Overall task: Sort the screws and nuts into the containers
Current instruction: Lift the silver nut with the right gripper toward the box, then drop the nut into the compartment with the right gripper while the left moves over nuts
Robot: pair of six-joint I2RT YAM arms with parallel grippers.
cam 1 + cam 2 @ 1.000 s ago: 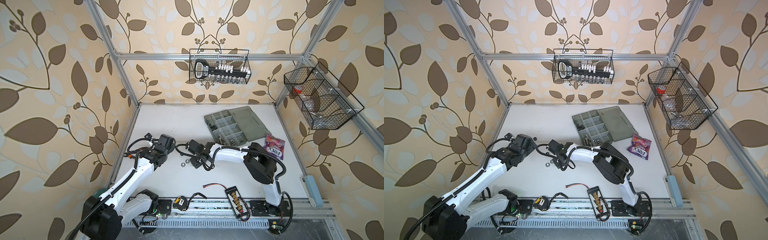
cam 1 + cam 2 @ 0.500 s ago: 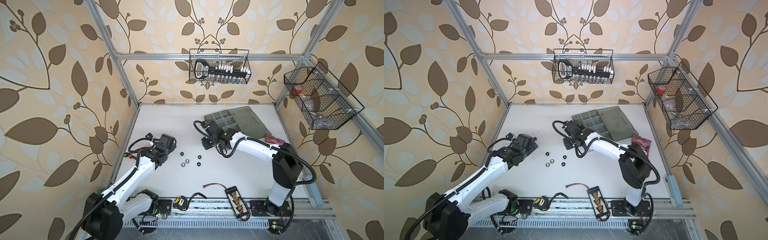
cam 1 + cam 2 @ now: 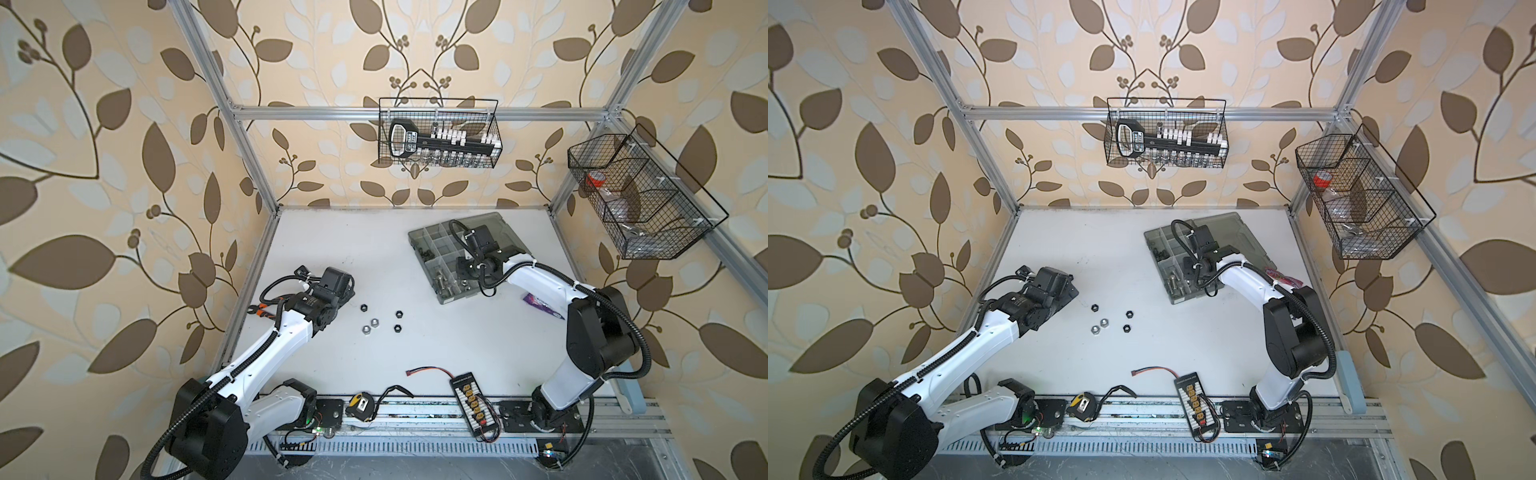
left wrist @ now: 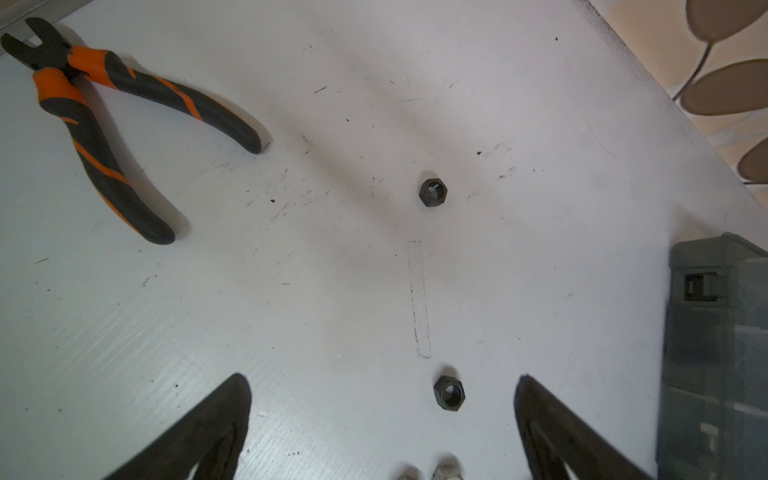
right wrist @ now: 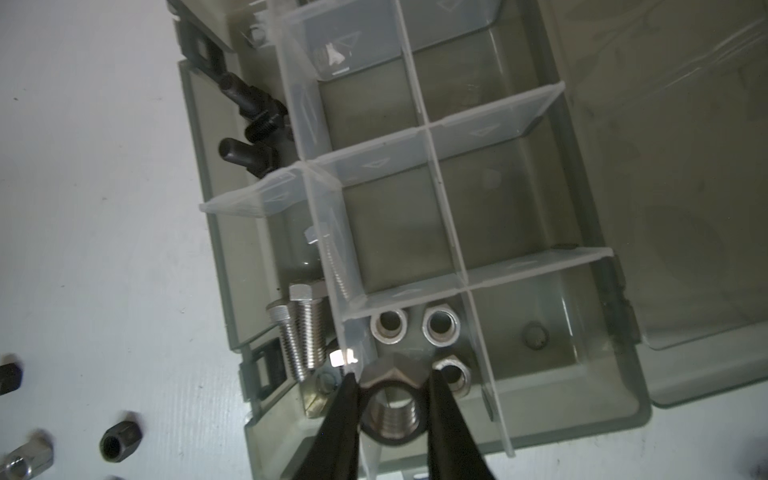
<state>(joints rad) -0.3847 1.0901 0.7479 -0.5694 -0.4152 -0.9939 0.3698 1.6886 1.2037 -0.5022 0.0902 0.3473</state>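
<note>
Right gripper (image 5: 392,377) clamped on a silver nut (image 5: 392,411), held above the organizer case (image 5: 602,399), over the compartment (image 5: 411,351) that contains three silver nuts (image 5: 440,326). An adjoining compartment holds silver bolts (image 5: 307,328); another holds black bolts (image 5: 249,124). Left gripper (image 4: 381,378), jaws wide apart and empty, stands over the desk (image 4: 291,291); a black nut (image 4: 449,392) lies between its fingers. Five loose nuts (image 3: 374,322), three black and two silver, lie on the desk in both top views.

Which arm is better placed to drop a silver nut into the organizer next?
Right. The right gripper holds a silver nut over the compartment holding other silver nuts; the left gripper hangs open by the loose nuts.
</note>
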